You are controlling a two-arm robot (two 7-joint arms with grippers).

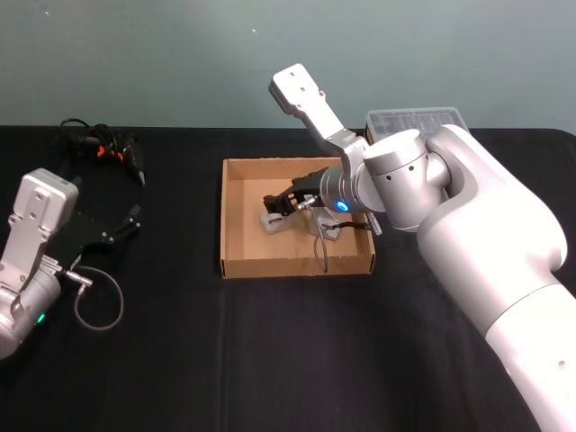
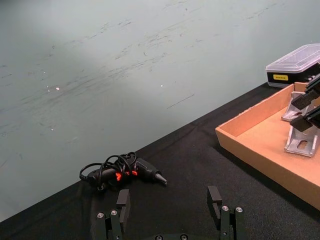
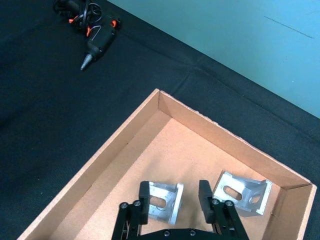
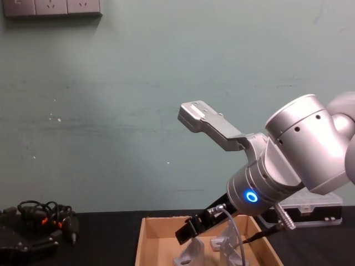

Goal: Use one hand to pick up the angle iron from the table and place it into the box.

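Note:
My right gripper [image 3: 174, 197] reaches down into the tan cardboard box [image 3: 125, 145]. Its fingers stand open on either side of a silver angle iron [image 3: 162, 206] that rests on the box floor. One finger touches the angle iron, and a gap shows at the other. A second angle iron [image 3: 242, 192] lies in the box corner beside it. The head view shows the right gripper [image 1: 274, 205] over the angle iron [image 1: 273, 219] inside the box [image 1: 236, 216]. My left gripper [image 2: 169, 200] is open and holds nothing, parked at the left of the black table [image 1: 270, 360].
A black and orange glue gun [image 1: 112, 151] with a coiled cord lies at the far left. A black case with a clear lid [image 1: 414, 120] stands behind the box on the right. A grey cable loop [image 1: 94, 301] hangs by the left arm.

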